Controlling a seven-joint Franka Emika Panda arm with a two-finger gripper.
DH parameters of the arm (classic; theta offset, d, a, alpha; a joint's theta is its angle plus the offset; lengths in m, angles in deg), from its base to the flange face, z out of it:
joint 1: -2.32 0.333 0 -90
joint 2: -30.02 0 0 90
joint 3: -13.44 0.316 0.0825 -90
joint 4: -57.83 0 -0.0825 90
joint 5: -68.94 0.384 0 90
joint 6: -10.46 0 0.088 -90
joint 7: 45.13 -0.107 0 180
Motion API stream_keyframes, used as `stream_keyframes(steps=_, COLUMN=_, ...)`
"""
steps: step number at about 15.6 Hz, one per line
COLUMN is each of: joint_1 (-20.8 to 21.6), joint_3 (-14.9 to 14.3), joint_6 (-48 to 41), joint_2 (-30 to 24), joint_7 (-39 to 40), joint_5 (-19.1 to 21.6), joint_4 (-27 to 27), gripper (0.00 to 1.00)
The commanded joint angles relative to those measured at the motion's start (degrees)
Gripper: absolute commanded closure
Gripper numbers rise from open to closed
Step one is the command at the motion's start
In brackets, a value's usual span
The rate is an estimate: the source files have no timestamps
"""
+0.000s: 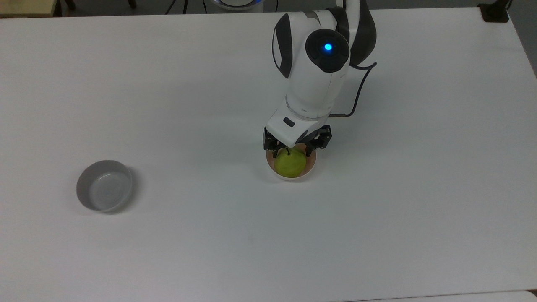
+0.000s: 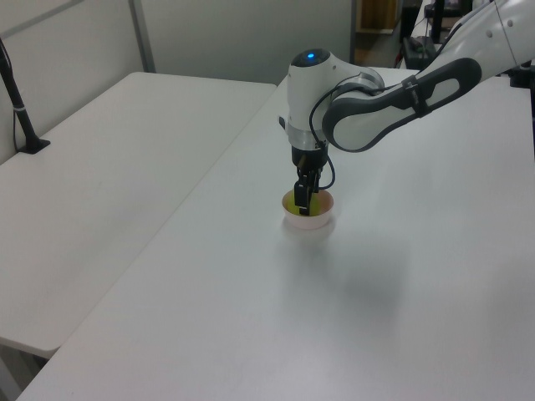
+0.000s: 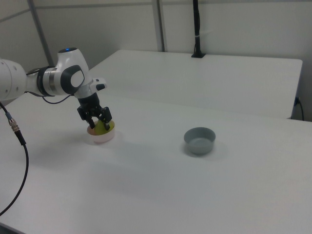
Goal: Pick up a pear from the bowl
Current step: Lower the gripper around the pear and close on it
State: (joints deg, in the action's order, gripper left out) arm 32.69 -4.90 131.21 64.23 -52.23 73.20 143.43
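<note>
Grey bowl [image 1: 104,186]: far toward the top view's left on the table, well apart from everything else; round, smooth, matte grey wall with a paler, slightly glossy inside. In the right view it sits to the right [image 3: 199,140].
Table [image 1: 168,84]: flat, plain white, matte top; a second white table stands beside it in the left view [image 2: 100,167].
Bowl [image 1: 311,169]: small, round, pale pink with a light rim, smooth; near the middle of the table, partly under the gripper. Seen also in the left view [image 2: 311,221] and the right view [image 3: 101,137].
Pear [image 1: 289,164]: inside the pink bowl; yellow-green, rounded, finely speckled skin, short dark stem at the top.
Gripper [image 1: 295,152]: black two-finger pincer, lowered over the bowl, fingers apart on either side of the pear's upper part, one toward the top view's left, one toward its right; whether they touch the fruit cannot be told.
Arm [image 1: 312,79]: glossy white shell with dark grey joint panels, a round blue light on top, a thin black cable along it.
Writing: none readable.
</note>
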Motion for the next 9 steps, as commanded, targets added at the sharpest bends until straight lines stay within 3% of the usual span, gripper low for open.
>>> stream_keyframes(steps=1, joint_1=1.28, joint_3=-1.35, joint_6=0.54, joint_2=1.03, joint_7=-0.1, joint_5=0.14, joint_4=-0.87, gripper=0.37)
stream_keyframes(steps=4, joint_1=1.28, joint_3=-1.35, joint_6=0.54, joint_2=0.59, joint_7=-0.63, joint_5=0.22, joint_4=-0.96, gripper=0.48)
stream_keyframes(steps=9, joint_1=1.19, joint_3=-1.44, joint_6=-0.07, joint_2=-2.47, joint_7=-0.54, joint_5=0.31, joint_4=-0.96, gripper=0.59)
